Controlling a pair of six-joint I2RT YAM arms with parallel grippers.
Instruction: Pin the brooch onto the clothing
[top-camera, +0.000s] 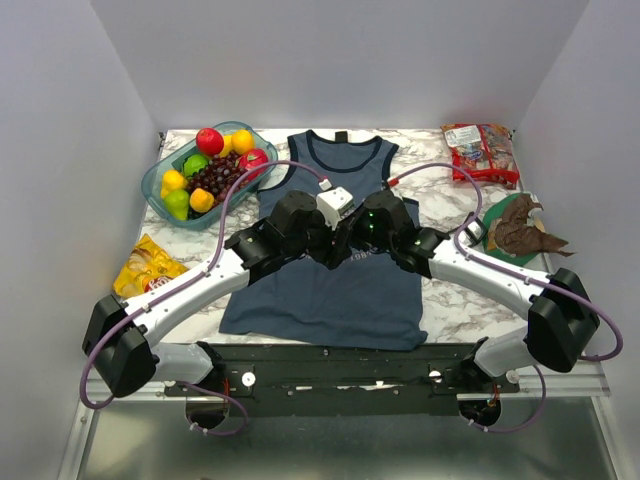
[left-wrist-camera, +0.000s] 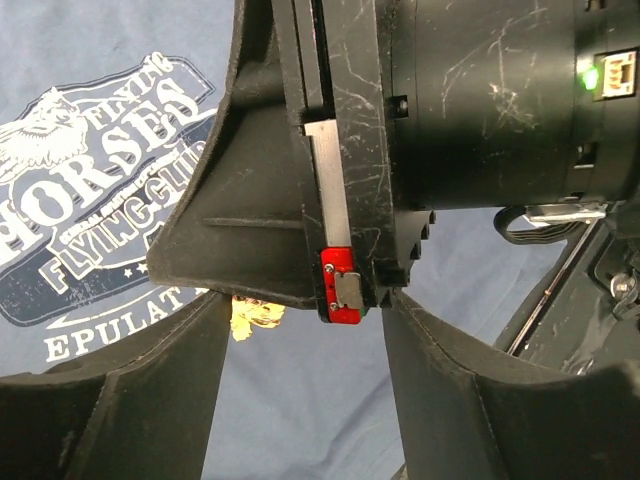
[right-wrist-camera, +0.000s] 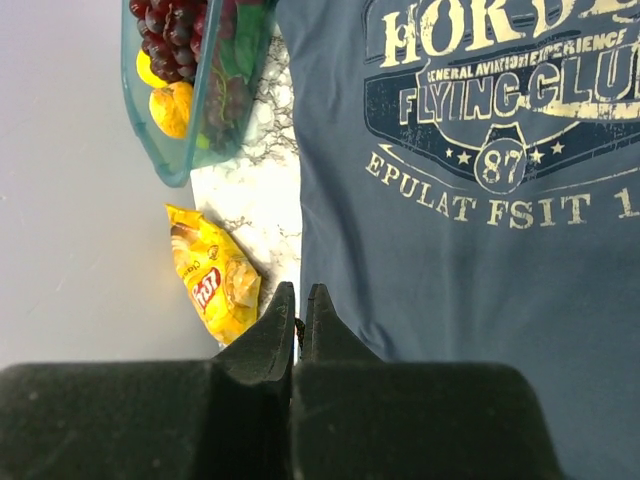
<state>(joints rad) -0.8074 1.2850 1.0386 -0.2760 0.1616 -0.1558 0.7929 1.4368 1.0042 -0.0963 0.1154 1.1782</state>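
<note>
Brooch: we see a tiny gold pin (left-wrist-camera: 255, 314) in the left wrist view, peeking out under the tip of the right claw's finger, just above the blue cloth and just below the print's bottom line of letters.
Clothing: the tank top (top-camera: 320, 300) lies flat in the middle of the counter (top-camera: 445, 315), neck toward the far edge, hem toward the near edge.
Print: the pale "HORSES" emblem (right-wrist-camera: 500, 90) sits on the chest; both claws meet over it.
Left claw: its fingers (left-wrist-camera: 300, 340) stand well apart, one on each side of the right claw's tip, and we see the gold pin between them.
Right claw: its fingers (right-wrist-camera: 298, 300) are pressed together tip to tip. We think the brooch is pinched there, but from its own camera only a small dark speck shows at the tips, so we cannot be sure.
Fruit tray: a clear blue-green tray (top-camera: 158, 185) of fruit sits at the far left corner of the counter, just beside the tank top's shoulder.
Chip bag: a yellow bag (top-camera: 148, 268) lies at the left edge, apart from the cloth.
Red packet: a snack packet (top-camera: 480, 150) lies at the far right corner.
Brown piece: a leaf-like brown thing (top-camera: 522, 228) rests near the right edge.
</note>
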